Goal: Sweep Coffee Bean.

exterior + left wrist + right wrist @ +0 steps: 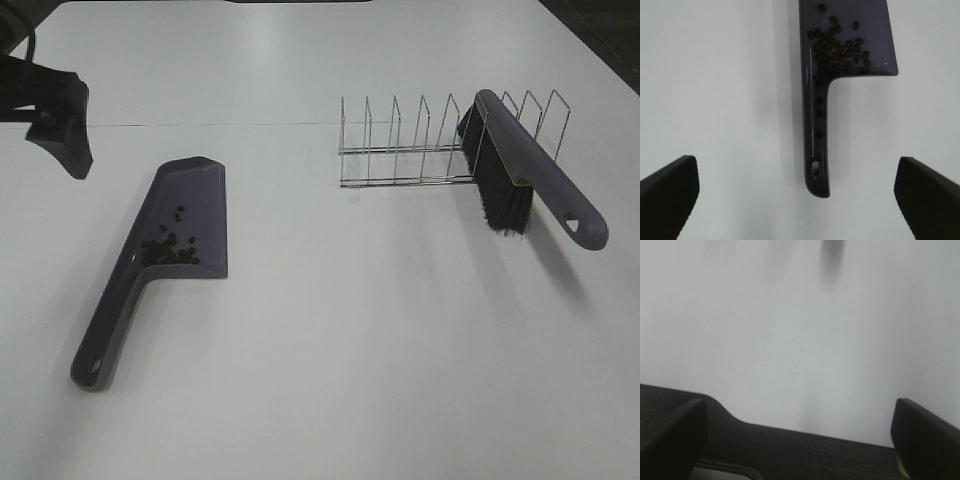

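A purple dustpan (198, 200) lies flat on the white table at the left, handle toward the front. The coffee beans (168, 250) sit in a small pile inside it near the handle end. They also show in the left wrist view (837, 47), with a few in the channel of the dustpan's (880, 25) handle. My left gripper (60, 130) hangs above the table, left of and behind the dustpan; it is open and empty (796, 167). My right gripper (800, 407) is open and empty over bare table, outside the exterior view.
A purple brush (535, 170) with black bristles (503, 198) leans across the right end of a wire rack (400, 150) at the back right. The right wrist view shows the table's dark edge (790, 450).
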`<state>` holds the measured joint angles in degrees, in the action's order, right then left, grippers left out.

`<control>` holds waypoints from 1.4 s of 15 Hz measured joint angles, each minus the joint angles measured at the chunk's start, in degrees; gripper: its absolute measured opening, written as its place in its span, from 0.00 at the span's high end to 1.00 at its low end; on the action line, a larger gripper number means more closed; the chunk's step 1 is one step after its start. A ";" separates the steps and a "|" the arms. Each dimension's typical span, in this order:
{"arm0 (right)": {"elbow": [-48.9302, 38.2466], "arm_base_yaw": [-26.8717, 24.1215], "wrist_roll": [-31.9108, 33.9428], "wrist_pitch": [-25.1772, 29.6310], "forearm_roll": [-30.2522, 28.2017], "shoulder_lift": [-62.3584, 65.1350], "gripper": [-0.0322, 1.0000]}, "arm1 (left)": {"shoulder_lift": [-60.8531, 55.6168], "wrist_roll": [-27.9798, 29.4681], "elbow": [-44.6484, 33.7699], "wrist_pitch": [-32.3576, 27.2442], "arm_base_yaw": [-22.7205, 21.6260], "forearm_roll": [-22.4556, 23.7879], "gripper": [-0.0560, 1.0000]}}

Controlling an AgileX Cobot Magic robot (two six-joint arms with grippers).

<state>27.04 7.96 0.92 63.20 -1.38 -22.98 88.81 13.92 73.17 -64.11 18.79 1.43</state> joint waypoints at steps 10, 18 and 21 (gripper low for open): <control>-0.69 0.00 -5.21 0.52 1.38 13.75 0.14 | -20.91 0.17 0.00 -3.55 0.00 0.97 0.01; -0.74 0.00 -5.33 0.52 1.38 17.76 0.15 | -36.84 -2.18 -3.61 -5.27 0.00 0.97 0.01; -0.74 0.00 -5.33 0.52 1.38 17.76 0.15 | -48.64 -3.55 -17.53 -5.73 0.00 0.97 0.01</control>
<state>26.30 7.96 -4.41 63.71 0.00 -5.21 40.16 10.37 55.63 -69.84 18.79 2.41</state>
